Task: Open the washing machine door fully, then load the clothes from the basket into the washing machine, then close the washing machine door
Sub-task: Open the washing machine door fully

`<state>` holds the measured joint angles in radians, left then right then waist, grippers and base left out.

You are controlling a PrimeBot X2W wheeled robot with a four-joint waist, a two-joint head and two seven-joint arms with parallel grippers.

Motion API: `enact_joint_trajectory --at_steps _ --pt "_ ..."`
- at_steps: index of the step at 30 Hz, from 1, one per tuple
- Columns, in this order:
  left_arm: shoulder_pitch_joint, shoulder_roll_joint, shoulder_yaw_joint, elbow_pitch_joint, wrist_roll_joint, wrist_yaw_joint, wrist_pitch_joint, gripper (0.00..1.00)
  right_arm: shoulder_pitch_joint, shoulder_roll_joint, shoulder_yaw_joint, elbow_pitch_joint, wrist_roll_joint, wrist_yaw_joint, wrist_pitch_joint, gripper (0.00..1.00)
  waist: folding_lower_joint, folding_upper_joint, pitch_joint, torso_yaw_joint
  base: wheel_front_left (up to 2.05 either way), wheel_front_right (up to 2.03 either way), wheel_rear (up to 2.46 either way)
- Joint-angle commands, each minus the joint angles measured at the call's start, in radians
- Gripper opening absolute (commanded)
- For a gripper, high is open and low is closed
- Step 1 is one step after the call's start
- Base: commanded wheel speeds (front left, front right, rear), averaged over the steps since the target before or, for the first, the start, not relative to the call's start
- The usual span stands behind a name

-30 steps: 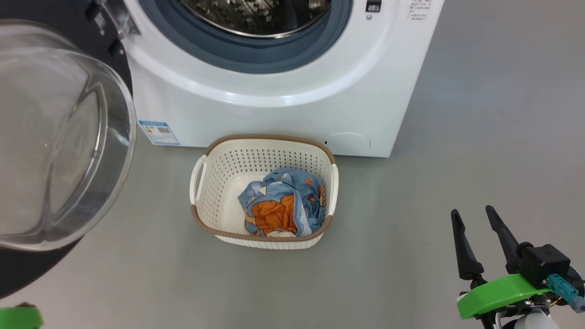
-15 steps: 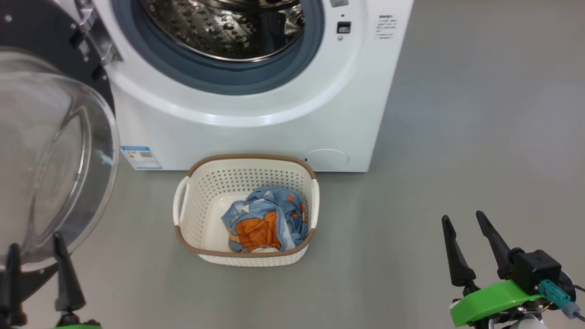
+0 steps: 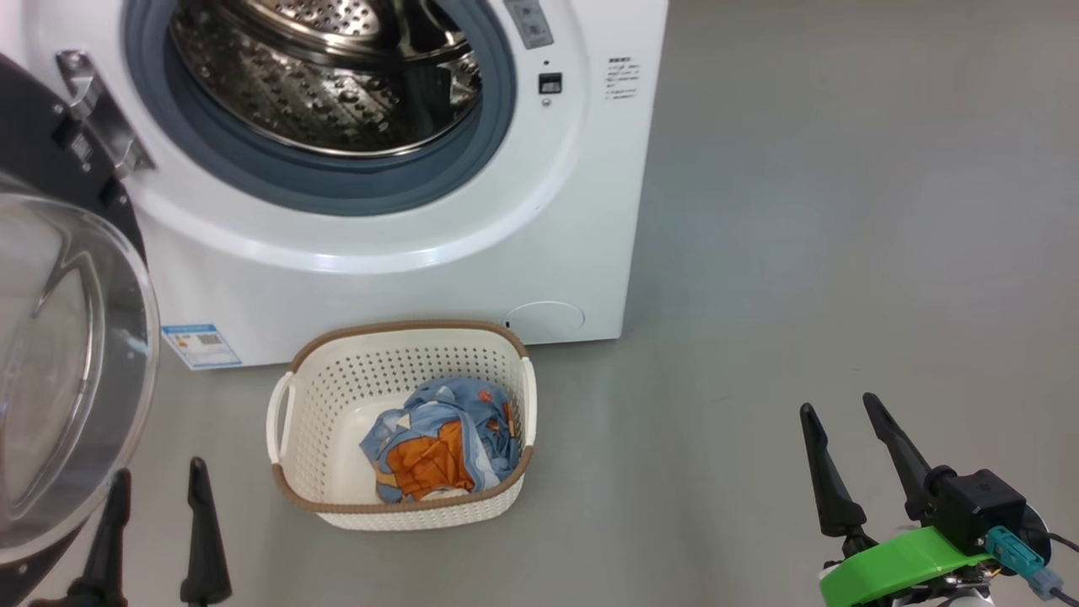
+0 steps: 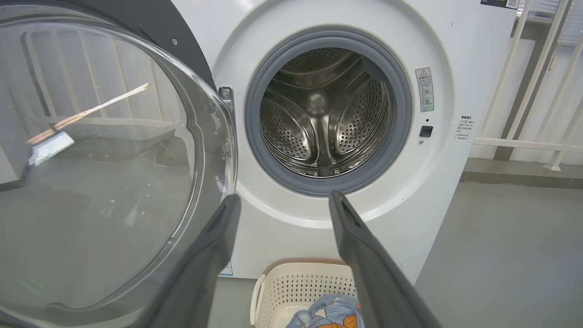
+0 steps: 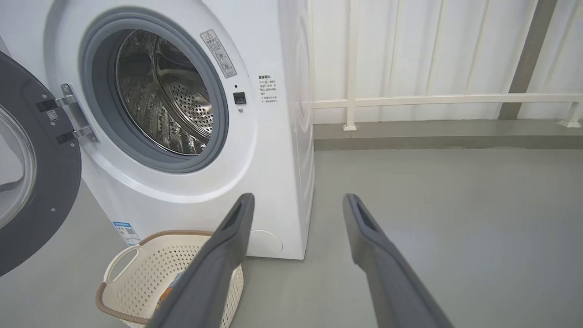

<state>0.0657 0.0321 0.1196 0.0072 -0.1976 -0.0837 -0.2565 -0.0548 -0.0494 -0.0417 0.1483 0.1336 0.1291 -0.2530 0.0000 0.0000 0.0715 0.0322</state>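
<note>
The white washing machine [image 3: 379,278] stands with its round black door [image 3: 50,379] swung wide to the left, baring the steel drum [image 4: 323,109]. In front of it on the floor sits the cream basket [image 3: 405,333], with the blue and orange clothes [image 3: 438,438] lying inside. My left gripper [image 3: 158,470] is open and empty, low at the left, between the door and the basket. My right gripper [image 3: 838,403] is open and empty over bare floor, well right of the basket. The left wrist view looks past my left gripper [image 4: 283,197] at the drum and door [image 4: 100,159].
Grey floor spreads wide to the right of the machine. A white railing [image 5: 437,98] on a low grey step [image 5: 446,136] runs behind it. The open door's glass bowl bulges out at the left, close to my left fingers [image 3: 202,539].
The head camera has shifted, so the machine and basket now sit further left and lower. My left gripper's open fingers have come up into view at the lower left. The right gripper stays open.
</note>
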Motion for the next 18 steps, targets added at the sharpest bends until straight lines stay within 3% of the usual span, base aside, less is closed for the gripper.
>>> enact_joint_trajectory --at_steps 1,18 --pt "-0.002 0.018 0.022 -0.019 0.01 -0.003 -0.005 1.0 0.003 -0.001 0.029 -0.033 0.005 0.002 -0.009 1.0 0.0 0.0 -0.015 -0.022 0.0 0.0 0.0" --pt "0.045 0.018 -0.041 0.037 0.04 0.027 -0.005 1.0 0.029 -0.001 0.023 -0.05 -0.014 0.002 -0.009 1.0 0.0 0.0 -0.039 -0.018 0.0 0.0 0.0"
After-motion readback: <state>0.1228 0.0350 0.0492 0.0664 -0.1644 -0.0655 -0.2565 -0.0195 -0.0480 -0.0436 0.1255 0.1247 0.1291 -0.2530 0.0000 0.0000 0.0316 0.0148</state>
